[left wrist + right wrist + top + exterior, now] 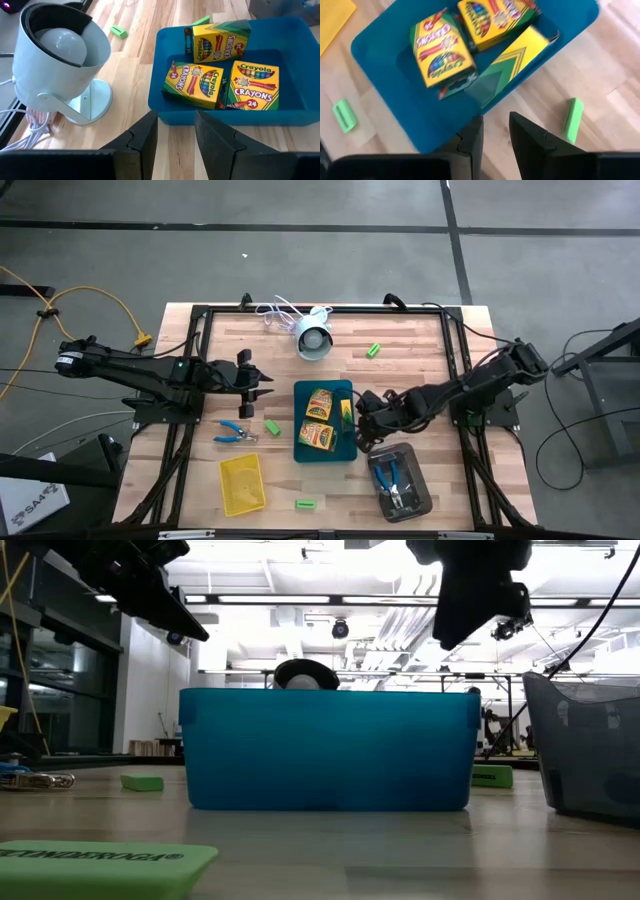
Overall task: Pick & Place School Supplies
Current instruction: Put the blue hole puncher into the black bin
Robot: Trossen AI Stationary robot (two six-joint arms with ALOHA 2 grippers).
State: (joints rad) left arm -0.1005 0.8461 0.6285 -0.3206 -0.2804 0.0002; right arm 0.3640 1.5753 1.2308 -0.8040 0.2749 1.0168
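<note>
3 crayon boxes (205, 84) sit in the teal tray (300, 448) at the middle of the table (420, 340): 2 lie flat side by side, and the 3rd (346, 416) leans tilted against the tray wall on the right arm's side. 3 small green blocks lie on the bare wood: 1 (374, 351) toward the far edge, near the white round lamp (314, 339) and its cable; 1 (271, 427) just beside the tray on the left arm's side; 1 (305, 504) close to the near edge. 2 pairs of blue-handled pliers show: 1 (235, 433) lies on the wood between the left arm and the yellow tray (241, 483), the other (393, 483) lies inside the dark grey tray (424, 498) near the right near corner. The yellow tray stands near the left near corner.

The left gripper (263, 385) hangs over the wood beside the teal tray, its fingers (142, 140) parted by a narrow gap with nothing between them. The right gripper (358, 420) hangs at the tray's edge by the leaning box, its fingers (470, 137) likewise a narrow gap apart and holding nothing.
</note>
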